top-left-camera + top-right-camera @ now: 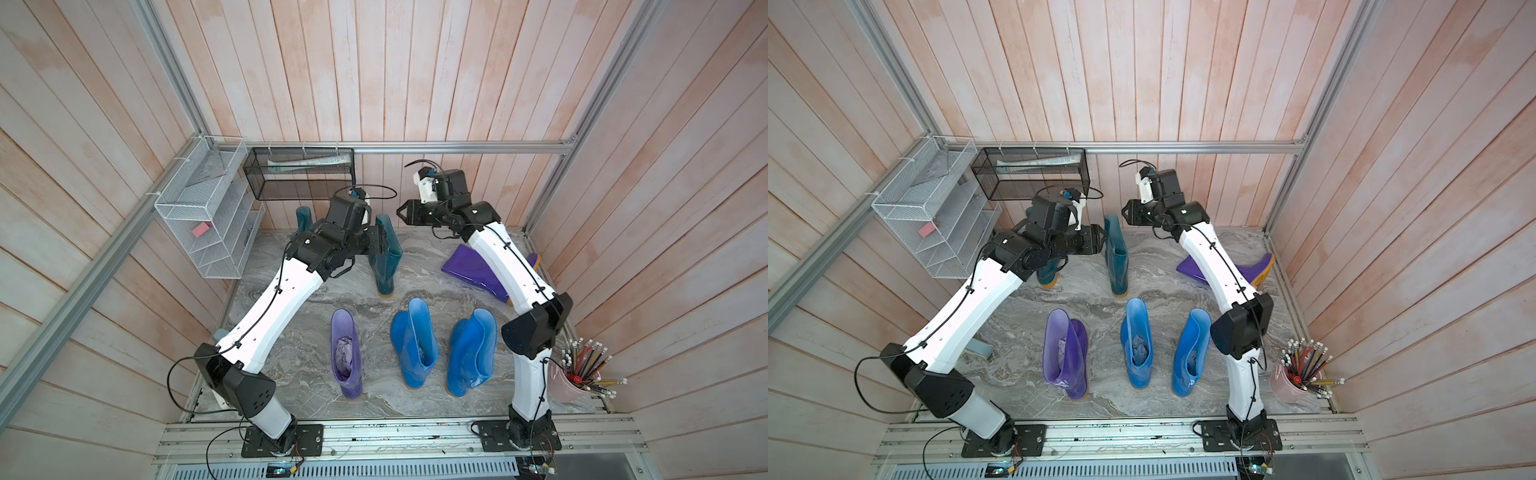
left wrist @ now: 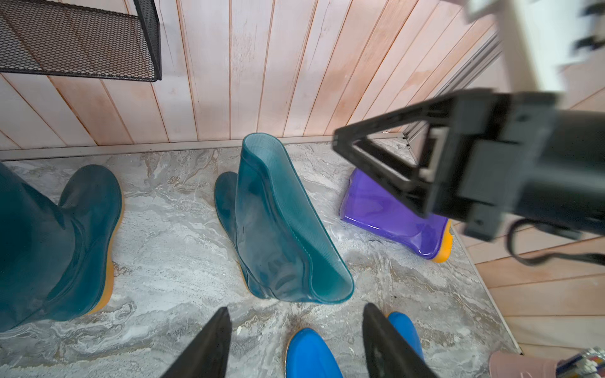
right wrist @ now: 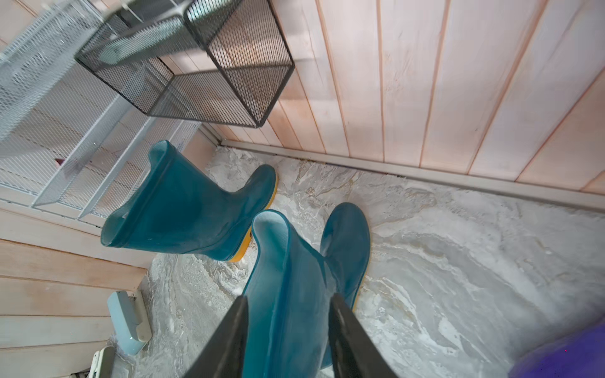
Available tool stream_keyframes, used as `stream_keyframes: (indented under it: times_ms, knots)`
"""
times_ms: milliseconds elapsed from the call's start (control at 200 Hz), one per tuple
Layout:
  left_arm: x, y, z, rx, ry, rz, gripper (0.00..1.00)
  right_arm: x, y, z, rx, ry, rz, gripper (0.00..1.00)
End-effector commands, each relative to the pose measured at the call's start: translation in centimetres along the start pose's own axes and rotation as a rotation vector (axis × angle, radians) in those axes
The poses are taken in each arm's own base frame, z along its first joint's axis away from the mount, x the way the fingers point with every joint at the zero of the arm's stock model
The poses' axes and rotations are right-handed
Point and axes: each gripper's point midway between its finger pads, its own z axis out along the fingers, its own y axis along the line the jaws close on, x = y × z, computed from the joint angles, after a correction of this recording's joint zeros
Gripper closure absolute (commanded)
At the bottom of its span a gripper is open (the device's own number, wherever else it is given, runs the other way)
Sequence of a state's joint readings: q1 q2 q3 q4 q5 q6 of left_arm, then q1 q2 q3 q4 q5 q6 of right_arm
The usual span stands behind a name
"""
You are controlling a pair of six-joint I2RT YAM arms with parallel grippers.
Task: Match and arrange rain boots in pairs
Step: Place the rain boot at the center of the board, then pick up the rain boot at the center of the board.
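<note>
You look about two thirds done. The corner teal boot (image 3: 183,209) and the middle teal boot (image 3: 294,278) stand upright along the back edge of the table (image 1: 316,307), near each other with a gap between them. Toward the front edge, the blue boot (image 1: 415,345) and the second blue boot (image 1: 471,353) stand side by side as a pair. The lavender boot (image 1: 347,353) stands alone just beside them. Its match, the purple boot (image 1: 469,268), lies on its side near the back right corner, under your right arm.

Your left gripper (image 2: 296,307) is released and empty, close beside the middle teal boot's shaft. Your right gripper (image 3: 289,297) is spread too, holding nothing, near that boot's top but clear of it.

What is left, I judge, is to stand the purple boot beside the lavender one.
</note>
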State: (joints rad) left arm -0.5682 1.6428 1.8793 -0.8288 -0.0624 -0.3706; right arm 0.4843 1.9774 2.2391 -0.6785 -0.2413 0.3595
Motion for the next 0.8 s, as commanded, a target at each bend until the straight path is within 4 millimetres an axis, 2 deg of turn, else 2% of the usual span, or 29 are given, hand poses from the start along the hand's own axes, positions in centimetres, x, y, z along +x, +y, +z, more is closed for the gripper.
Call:
stream_keyframes:
  times_ms: [0, 170, 365, 540, 795]
  knots:
    - [0.3, 0.3, 1.2, -0.034, 0.015, -0.009, 0.33, -2.3, 0.3, -4.1, -0.02, -0.096, -0.024, 0.55]
    - [0.3, -0.6, 3.2, -0.024, 0.002, 0.028, 0.32, -1.5, -1.0, -8.3, 0.015, -0.129, -0.024, 0.52]
    - [0.1, -1.2, 5.4, -0.04, -0.026, 0.068, 0.3, 1.9, -3.1, -11.9, 0.053, -0.136, 0.011, 0.48]
    - [0.1, -1.2, 7.2, -0.071, -0.045, 0.13, 0.29, 5.1, -4.4, -13.9, 0.079, -0.12, 0.044, 0.46]
    - [-0.4, 0.0, 9.5, -0.167, -0.083, 0.222, 0.28, 8.2, -5.1, -15.5, 0.1, -0.102, 0.077, 0.46]
